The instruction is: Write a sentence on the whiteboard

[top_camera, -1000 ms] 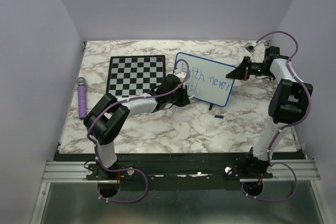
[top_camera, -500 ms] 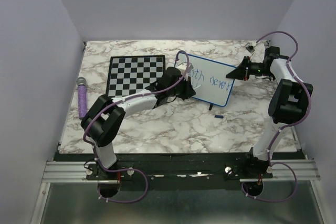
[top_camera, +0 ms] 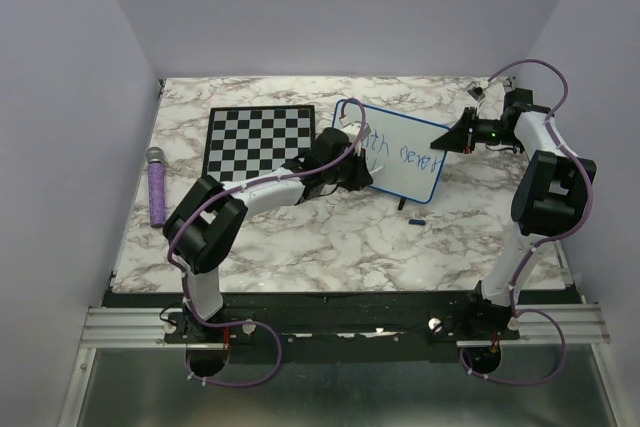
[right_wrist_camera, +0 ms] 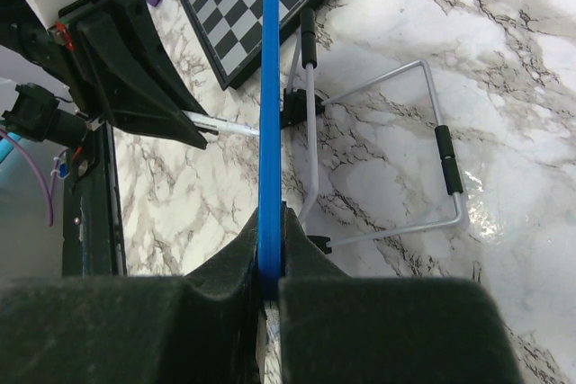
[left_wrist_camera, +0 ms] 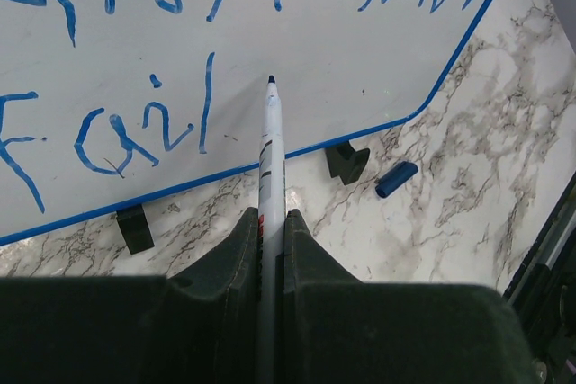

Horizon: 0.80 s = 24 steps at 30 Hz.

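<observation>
My left gripper [left_wrist_camera: 270, 227] pinched a slim white marker [left_wrist_camera: 271, 137], tip at the glossy whiteboard [left_wrist_camera: 342, 51]. Right gripper [right_wrist_camera: 270, 231] clamped its thin blue rim [right_wrist_camera: 269, 87].

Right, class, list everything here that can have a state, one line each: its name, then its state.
whiteboard, tilted up, edge clamped
stand, folded out behind whiteboard
sentence, second line stops at "Fail"
marker, uncapped, tip at whiteboard
cap, off, lying on table
left gripper, shut on marker
right gripper, shut on whiteboard
chessboard, lying flat
</observation>
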Each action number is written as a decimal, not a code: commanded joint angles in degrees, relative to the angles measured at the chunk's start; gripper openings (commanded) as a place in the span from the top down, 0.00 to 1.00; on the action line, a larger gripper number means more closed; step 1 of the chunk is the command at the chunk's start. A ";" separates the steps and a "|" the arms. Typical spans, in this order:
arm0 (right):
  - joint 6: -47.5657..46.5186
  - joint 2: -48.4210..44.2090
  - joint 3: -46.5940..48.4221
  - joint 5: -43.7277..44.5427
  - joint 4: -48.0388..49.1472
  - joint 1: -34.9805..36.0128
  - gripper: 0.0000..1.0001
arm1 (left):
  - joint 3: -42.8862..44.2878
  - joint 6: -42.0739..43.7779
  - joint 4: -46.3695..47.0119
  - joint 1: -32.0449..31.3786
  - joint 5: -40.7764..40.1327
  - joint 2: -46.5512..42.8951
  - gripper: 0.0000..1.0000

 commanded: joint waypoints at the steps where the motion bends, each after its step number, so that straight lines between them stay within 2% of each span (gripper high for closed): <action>1: -1.96 1.14 1.80 -0.04 -0.62 0.23 0.99 | 1.82 1.19 -1.24 -0.37 0.26 1.05 1.00; 24: -2.04 1.05 1.71 -0.13 -0.71 0.23 1.00 | 1.47 0.75 -1.59 0.25 -3.25 1.31 1.00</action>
